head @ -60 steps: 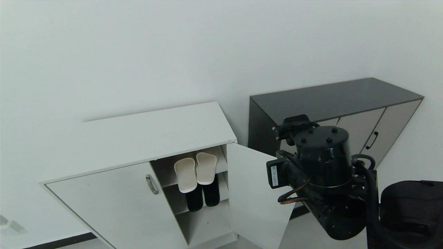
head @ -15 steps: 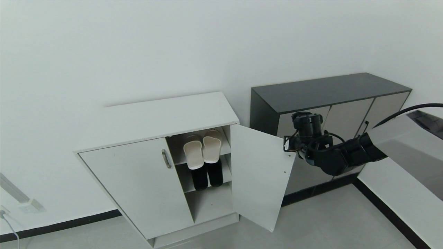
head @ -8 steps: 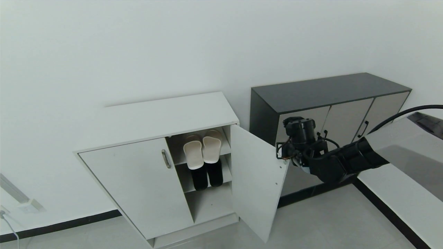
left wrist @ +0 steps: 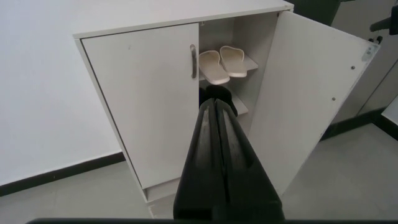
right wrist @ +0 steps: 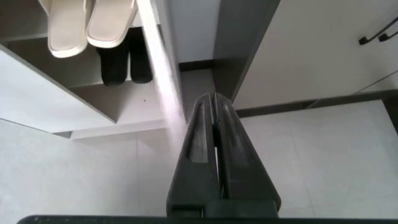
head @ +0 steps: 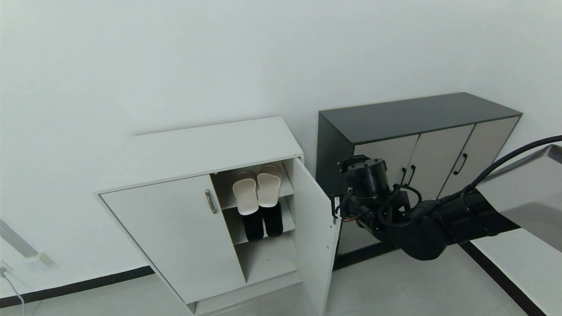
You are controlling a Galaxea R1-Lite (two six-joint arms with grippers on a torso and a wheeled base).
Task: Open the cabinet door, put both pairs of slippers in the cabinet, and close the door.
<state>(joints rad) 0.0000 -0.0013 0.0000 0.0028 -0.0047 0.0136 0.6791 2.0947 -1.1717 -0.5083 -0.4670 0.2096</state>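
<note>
Two slipper pairs [head: 258, 197] sit shelved centre-frame; we judge the closed right gripper [head: 336, 210] sits behind the cabinet door [head: 316, 232] to push it.

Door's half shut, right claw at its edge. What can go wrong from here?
1. The white slippers seem to jut past their shelf front; the door may catch them and stay ajar.
2. The right claw, shut, sits by the door's free edge; it might slip off.

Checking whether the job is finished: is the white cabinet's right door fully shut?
No, the door stands partly open, with the white slippers and black slippers visible inside.
</note>
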